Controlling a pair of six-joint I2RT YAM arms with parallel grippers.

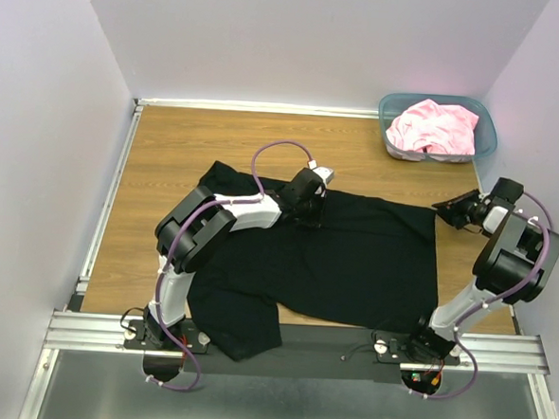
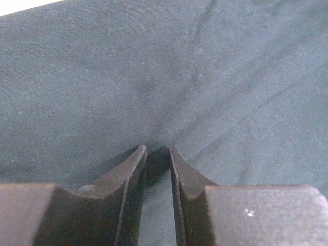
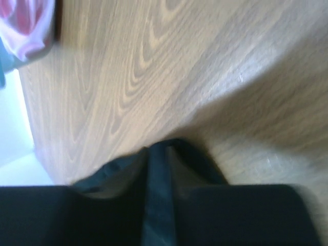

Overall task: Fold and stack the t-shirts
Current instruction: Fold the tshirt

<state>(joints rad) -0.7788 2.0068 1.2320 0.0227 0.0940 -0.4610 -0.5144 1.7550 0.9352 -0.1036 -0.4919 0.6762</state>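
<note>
- The large plain black cloth t-shirt lies spread on the brown wooden table. Its near left part hangs over the near edge.
- The left gripper presses on the far middle part of this shirt. Its jaws are almost together and pinch a small fold of the black cloth.
- The right gripper is at the shirt's far right corner. Its jaws are clamped on a strip of the dark cloth; this view is blurred.
- The light pink cloth t-shirt lies crumpled in the teal translucent plastic bin, at the far right corner of the table.
</note>
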